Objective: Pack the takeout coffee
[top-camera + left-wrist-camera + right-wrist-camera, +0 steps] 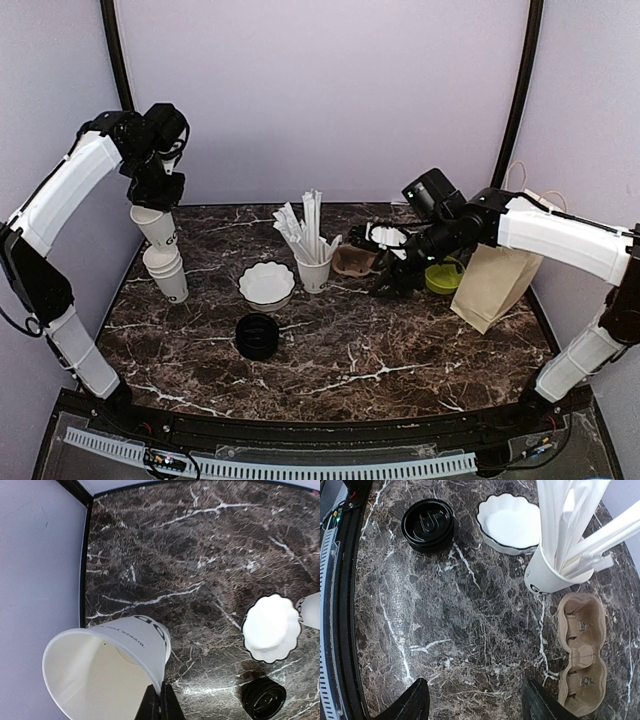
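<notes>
My left gripper [158, 203] is shut on the rim of a white paper cup [155, 226] with black lettering. It holds the cup tilted and lidless above a short stack of like cups [170, 277] at the table's left. In the left wrist view the gripper [160, 701] pinches the open cup's [100, 672] wall. A stack of black lids [257, 336] lies apart on the table. My right gripper [476, 707] is open and empty, well above the marble beside a brown cardboard cup carrier [582, 652]. It also shows in the top view [386, 278].
A white scalloped bowl [267, 284] and a small cup of straws [314, 272] stand mid-table. The carrier [352, 260] lies to the right of them. A green object [443, 278] and a brown paper bag [493, 286] are at the right. Purple walls enclose the table.
</notes>
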Action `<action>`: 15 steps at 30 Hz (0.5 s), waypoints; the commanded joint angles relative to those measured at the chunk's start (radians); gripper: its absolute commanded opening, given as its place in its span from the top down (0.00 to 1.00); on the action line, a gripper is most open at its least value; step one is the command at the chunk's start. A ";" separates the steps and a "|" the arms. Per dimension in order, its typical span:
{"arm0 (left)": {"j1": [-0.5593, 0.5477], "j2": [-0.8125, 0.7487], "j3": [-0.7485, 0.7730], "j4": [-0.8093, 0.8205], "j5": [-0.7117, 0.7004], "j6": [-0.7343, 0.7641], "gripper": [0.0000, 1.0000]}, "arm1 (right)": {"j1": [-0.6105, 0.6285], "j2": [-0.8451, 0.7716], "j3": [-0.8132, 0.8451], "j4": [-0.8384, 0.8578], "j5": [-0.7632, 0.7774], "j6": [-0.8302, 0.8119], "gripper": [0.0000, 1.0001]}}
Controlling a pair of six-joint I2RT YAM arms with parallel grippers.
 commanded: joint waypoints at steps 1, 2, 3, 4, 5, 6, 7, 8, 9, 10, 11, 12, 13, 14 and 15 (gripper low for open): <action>-0.091 -0.107 0.097 -0.068 -0.008 -0.038 1.00 | 0.002 0.006 0.079 -0.033 -0.053 0.014 0.36; -0.110 -0.115 0.103 -0.057 0.033 -0.024 1.00 | -0.007 0.007 0.082 -0.030 -0.055 0.024 0.36; -0.157 -0.132 0.108 -0.029 0.057 -0.017 1.00 | -0.017 0.008 0.081 -0.025 -0.062 0.035 0.36; -0.179 -0.139 0.109 -0.014 0.107 -0.009 1.00 | -0.029 0.008 0.079 -0.019 -0.075 0.047 0.36; -0.225 -0.153 0.108 0.009 0.130 -0.007 1.00 | -0.040 0.006 0.074 -0.013 -0.092 0.059 0.36; -0.251 -0.157 0.110 0.016 0.167 -0.004 1.00 | -0.050 0.004 0.070 -0.005 -0.106 0.074 0.36; -0.303 -0.162 0.111 0.025 0.182 -0.003 1.00 | -0.061 0.002 0.063 0.004 -0.118 0.087 0.36; -0.331 -0.163 0.111 0.027 0.205 0.005 1.00 | -0.070 -0.001 0.057 0.010 -0.127 0.100 0.36; -0.387 -0.161 0.109 0.023 0.215 0.011 1.00 | -0.080 -0.004 0.049 0.018 -0.129 0.110 0.36; -0.416 -0.158 0.107 0.018 0.230 0.026 1.00 | -0.091 -0.008 0.040 0.026 -0.127 0.121 0.36; -0.475 -0.152 0.106 0.011 0.239 0.036 1.00 | -0.103 -0.016 0.029 0.031 -0.128 0.133 0.36; -0.506 -0.153 0.079 0.016 0.275 0.077 1.00 | -0.122 -0.026 0.014 0.026 -0.145 0.137 0.36; -0.584 -0.168 0.053 0.043 0.312 0.127 1.00 | -0.140 -0.042 -0.001 0.020 -0.169 0.134 0.36; -0.626 -0.174 0.006 0.059 0.325 0.148 1.00 | -0.157 -0.055 -0.023 0.016 -0.186 0.134 0.35; -0.693 -0.179 -0.014 0.082 0.353 0.179 1.00 | -0.170 -0.067 -0.049 0.020 -0.188 0.135 0.35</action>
